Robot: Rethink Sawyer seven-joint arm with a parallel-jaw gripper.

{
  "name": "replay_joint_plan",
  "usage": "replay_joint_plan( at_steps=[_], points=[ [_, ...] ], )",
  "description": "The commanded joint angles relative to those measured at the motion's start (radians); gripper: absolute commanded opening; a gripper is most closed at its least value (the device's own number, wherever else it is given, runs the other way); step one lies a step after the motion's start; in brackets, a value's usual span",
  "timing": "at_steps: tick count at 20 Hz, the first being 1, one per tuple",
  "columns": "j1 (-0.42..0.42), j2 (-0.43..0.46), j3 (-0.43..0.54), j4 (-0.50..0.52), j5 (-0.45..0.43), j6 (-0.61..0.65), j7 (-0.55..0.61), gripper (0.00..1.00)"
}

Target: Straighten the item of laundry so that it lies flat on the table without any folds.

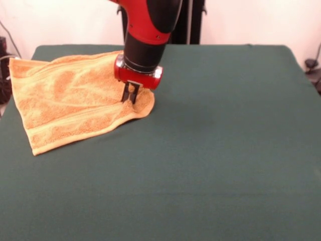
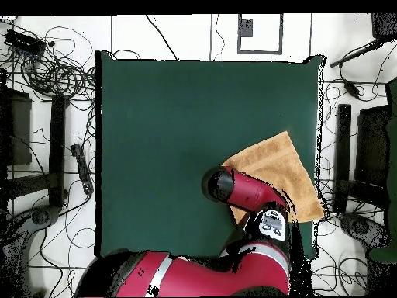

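The orange towel (image 1: 70, 100) (rumpled, one corner hanging off the edge) was spread at a far corner of the green table (image 1: 210, 150), and its inner corner was pinched by the claw (image 1: 131, 93).

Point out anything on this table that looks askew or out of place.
The towel sits askew to the table, rumpled with ridges, not flat. One corner pokes past the table's edge, at the front view's left. The claw is down in the cloth near its opposite corner, where the fabric bunches. Nothing looks spilled or damaged.
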Motion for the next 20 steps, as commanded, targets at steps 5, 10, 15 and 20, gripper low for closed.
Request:
replay_joint_plan(
  at_steps=[5, 10, 15, 20],
  points=[
    [0.068, 0.106, 0.24, -0.126, 0.126, -0.005, 0.239, 0.0],
    [0.069, 0.105, 0.239, -0.13, 0.133, 0.007, 0.242, 0.0],
    [0.07, 0.104, 0.24, -0.131, 0.142, 0.006, 0.246, 0.0],
    [0.078, 0.099, 0.233, -0.135, 0.154, 0.035, 0.244, 0.0]
  ],
)
